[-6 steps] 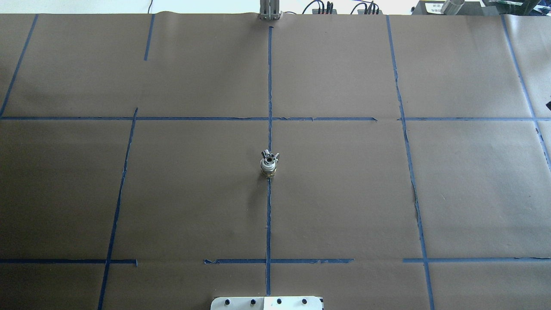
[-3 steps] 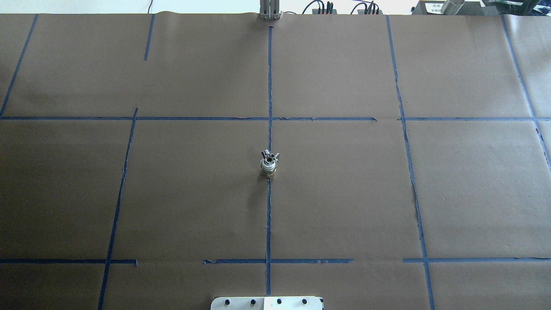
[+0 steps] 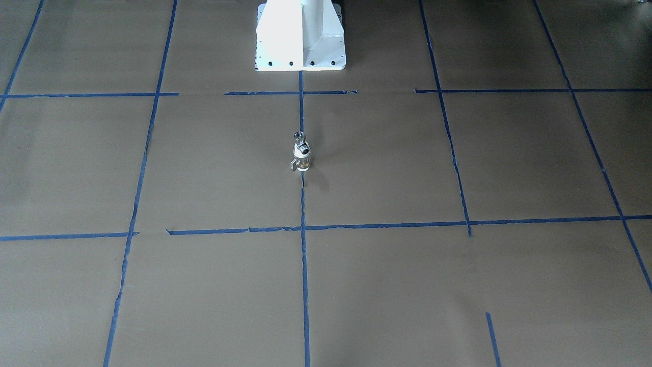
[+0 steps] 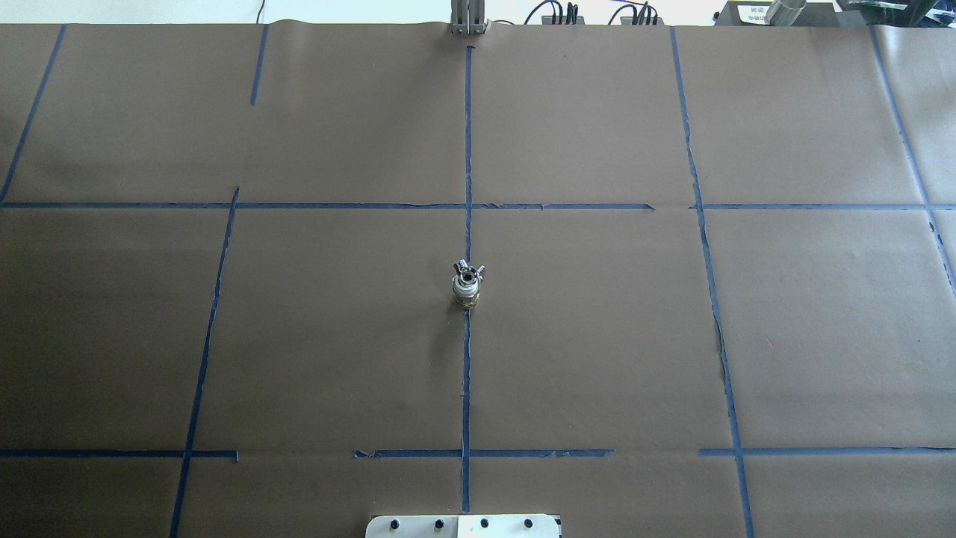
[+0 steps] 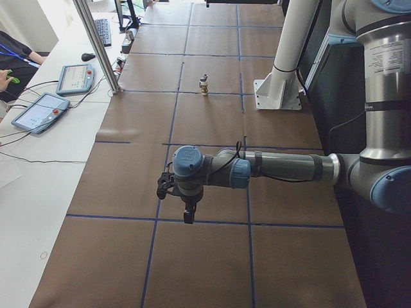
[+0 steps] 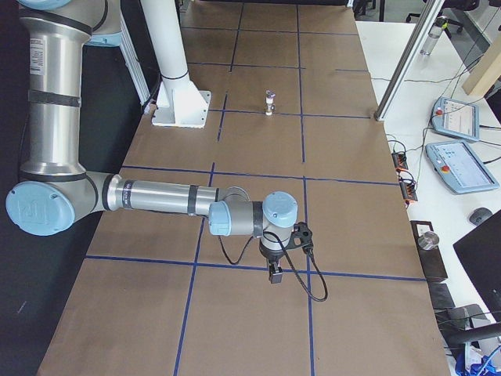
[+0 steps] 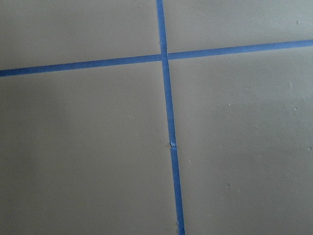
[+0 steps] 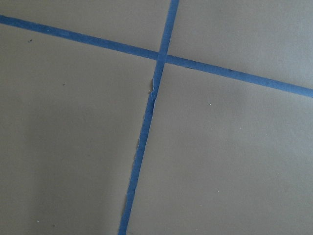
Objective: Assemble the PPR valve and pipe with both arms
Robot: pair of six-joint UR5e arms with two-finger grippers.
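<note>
Nearest the robot, a white metal pedestal base (image 4: 463, 527) stood at the edge of a table (image 4: 597, 336) covered in brown paper and gridded with blue tape lines (image 4: 202, 359). A little farther out, on the central line, the short PPR valve (image 3: 303, 161), white plastic ends around a brass middle, stood upright with the small chrome-silver pipe (image 3: 299, 136) rising from its top. Well apart from it, toward either table end, the black left gripper (image 5: 187, 217) and black right gripper (image 6: 275, 272) hung pointing down over the paper; whether their fingers were spread or closed could not be told.
</note>
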